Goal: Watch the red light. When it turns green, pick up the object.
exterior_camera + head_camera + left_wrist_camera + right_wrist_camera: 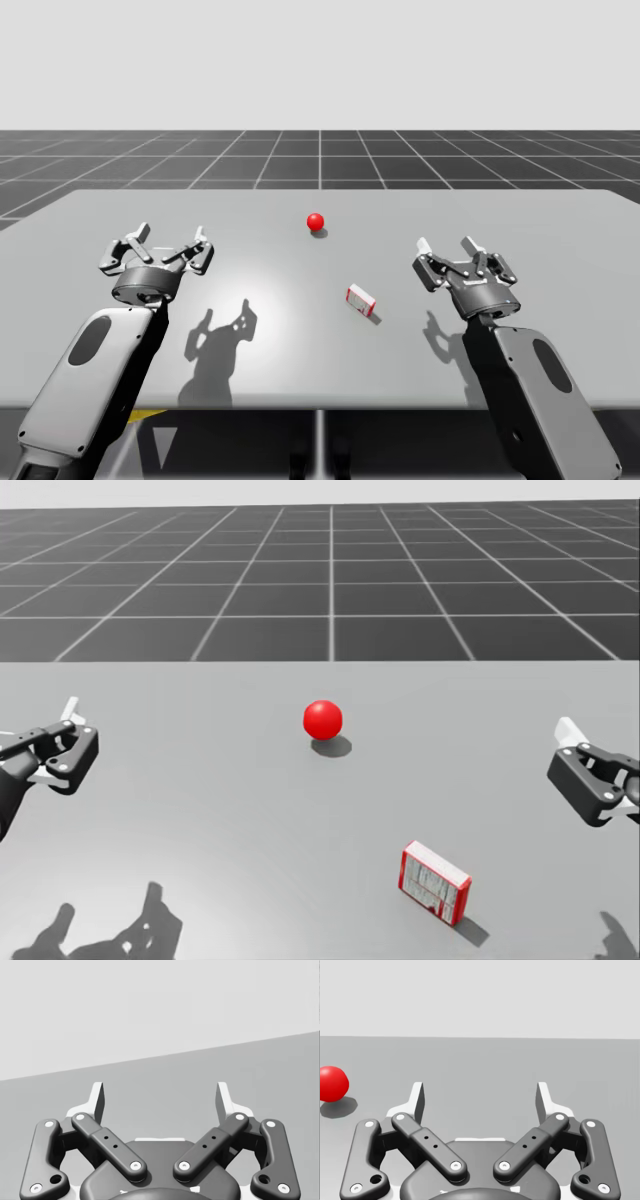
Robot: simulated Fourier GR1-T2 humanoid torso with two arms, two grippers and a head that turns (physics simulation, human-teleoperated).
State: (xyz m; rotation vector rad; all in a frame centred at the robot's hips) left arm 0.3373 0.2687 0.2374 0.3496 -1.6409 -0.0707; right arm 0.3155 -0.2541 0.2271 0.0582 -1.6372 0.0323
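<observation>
The light is a red ball [315, 221] [322, 719] resting on the grey table, near its middle toward the far side. A small red and white box [361, 300] [434, 882] stands on its narrow edge closer to me, right of centre. My left gripper [168, 247] [160, 1097] hovers open over the table's left part with nothing between its fingers. My right gripper [455, 252] [480, 1097] is open too, to the right of the box and apart from it. In the right wrist view the red ball [331, 1083] sits ahead and off to the side of the fingers.
The grey table [540, 330] spreads wide around both arms, with bare surface between the grippers and the box. Its front edge runs just below my forearms. A dark gridded floor [330, 570] lies beyond the far edge.
</observation>
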